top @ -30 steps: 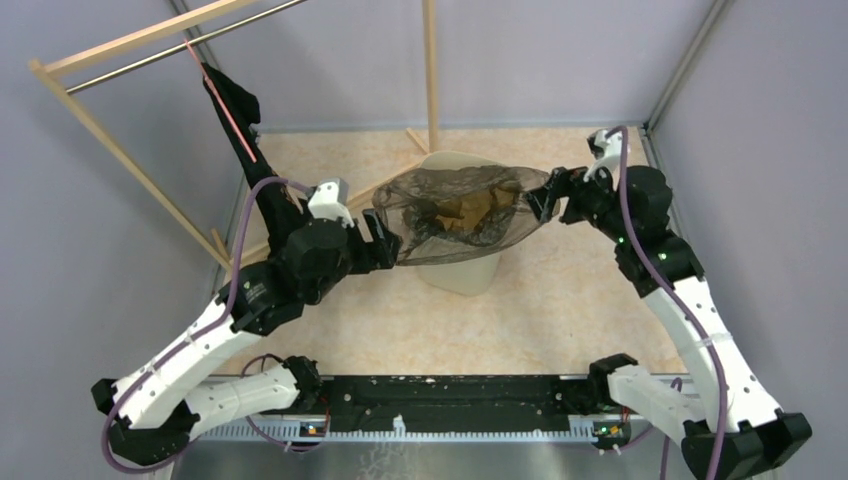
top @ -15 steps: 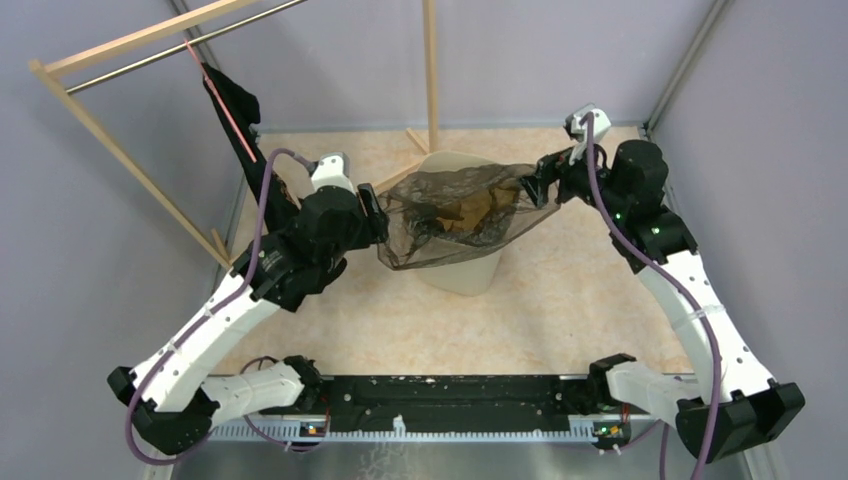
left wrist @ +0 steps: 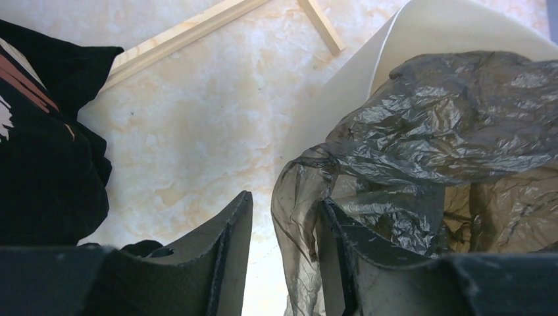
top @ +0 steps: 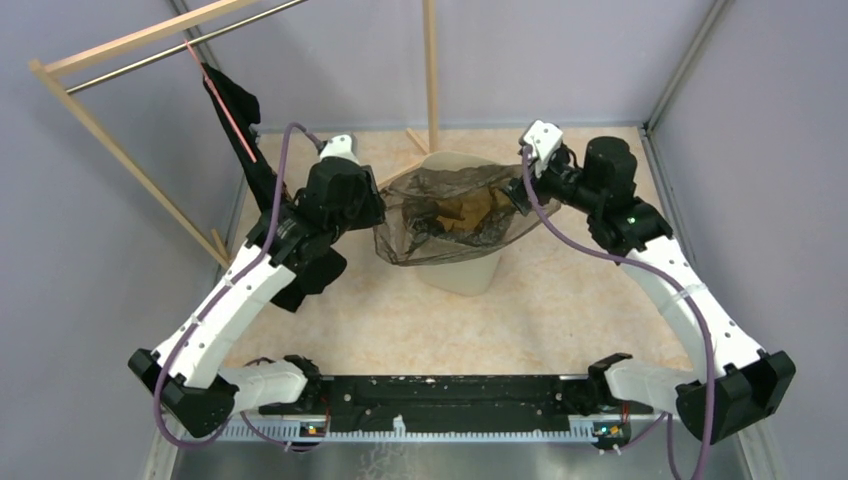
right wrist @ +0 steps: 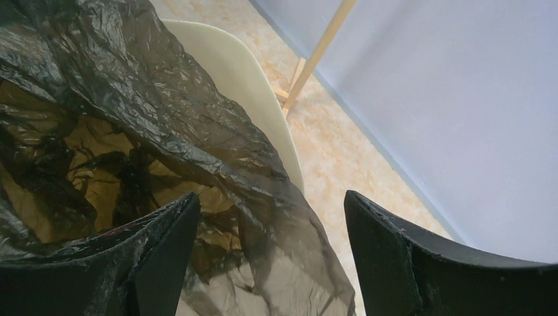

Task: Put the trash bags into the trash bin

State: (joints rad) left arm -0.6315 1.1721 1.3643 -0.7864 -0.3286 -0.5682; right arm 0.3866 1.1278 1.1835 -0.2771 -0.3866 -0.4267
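A dark translucent trash bag (top: 455,215) lies crumpled in and over the mouth of the cream trash bin (top: 470,272) at mid table. My left gripper (top: 378,212) is at the bag's left edge. Its jaws stand partly open (left wrist: 285,199), with a fold of the bag (left wrist: 447,131) hanging between them against the right finger (left wrist: 342,250). My right gripper (top: 515,190) is at the bag's right edge, wide open (right wrist: 271,195), and the bag's film (right wrist: 131,85) runs loosely between its fingers. The bin's rim (right wrist: 224,66) shows behind the bag.
A wooden rack (top: 120,150) stands at the back left with a black garment (top: 235,110) hanging from it, close to the left arm. A wooden post (top: 431,70) rises just behind the bin. Grey walls close in both sides.
Both grippers have moved toward the back of the bin, the right one also leftward. The bag's mouth is less stretched. The left jaws have narrowed.
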